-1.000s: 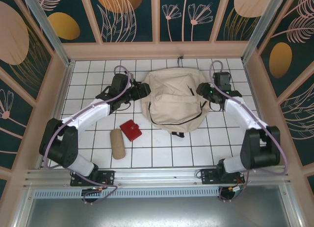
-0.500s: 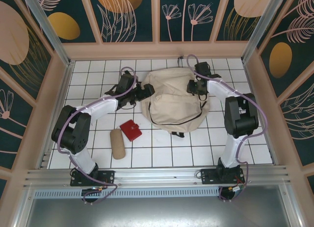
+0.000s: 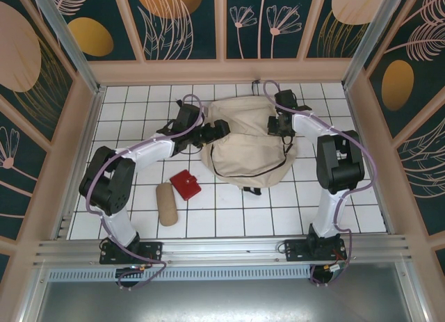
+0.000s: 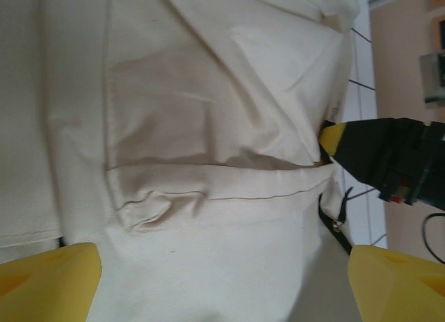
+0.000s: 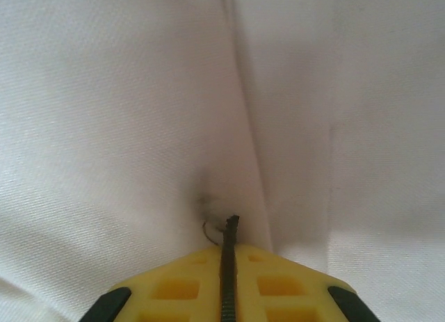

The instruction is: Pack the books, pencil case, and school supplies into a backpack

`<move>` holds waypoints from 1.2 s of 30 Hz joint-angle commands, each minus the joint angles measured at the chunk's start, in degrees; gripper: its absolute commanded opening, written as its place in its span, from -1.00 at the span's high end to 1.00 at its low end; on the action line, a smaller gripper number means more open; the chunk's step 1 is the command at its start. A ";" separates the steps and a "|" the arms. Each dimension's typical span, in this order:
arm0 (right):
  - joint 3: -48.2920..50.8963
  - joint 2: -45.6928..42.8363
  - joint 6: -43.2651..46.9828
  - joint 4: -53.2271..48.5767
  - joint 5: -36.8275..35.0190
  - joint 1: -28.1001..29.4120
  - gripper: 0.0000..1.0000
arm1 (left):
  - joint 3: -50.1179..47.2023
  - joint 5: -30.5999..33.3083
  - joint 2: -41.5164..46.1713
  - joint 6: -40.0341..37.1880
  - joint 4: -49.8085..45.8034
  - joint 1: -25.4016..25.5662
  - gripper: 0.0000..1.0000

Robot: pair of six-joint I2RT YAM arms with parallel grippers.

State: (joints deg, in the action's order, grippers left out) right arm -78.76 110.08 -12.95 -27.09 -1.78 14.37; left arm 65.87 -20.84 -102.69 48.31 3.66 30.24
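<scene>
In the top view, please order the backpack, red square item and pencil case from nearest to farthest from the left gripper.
1. The backpack: the left gripper is at its left edge.
2. The red square item: below, toward the arm bases.
3. The pencil case: lower-left of the red square.

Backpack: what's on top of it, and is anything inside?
Over the backpack: left gripper, jaws open, at its left edge; right gripper, jaws shut at the fabric. The inside is covered by fabric, so contents can't be told.
</scene>
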 commanded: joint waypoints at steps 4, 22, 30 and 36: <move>0.53 -4.41 -2.43 -0.42 -5.62 0.41 1.00 | 2.31 -4.38 -3.16 2.57 5.91 1.52 -0.83; 6.36 -10.02 0.21 7.95 12.24 3.63 1.00 | 2.17 -2.60 -8.10 3.50 3.98 2.62 -0.82; 6.25 -6.67 -0.34 14.42 32.52 6.70 1.00 | 0.14 -0.67 -7.76 3.23 3.72 2.74 -0.77; 7.04 -6.98 -3.78 17.87 36.98 8.33 1.00 | -0.38 5.20 -3.64 1.67 1.81 2.75 -0.76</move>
State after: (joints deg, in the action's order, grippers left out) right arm -72.25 102.98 -14.98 -13.04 29.39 21.58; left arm 66.41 -18.98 -109.80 51.27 6.63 32.88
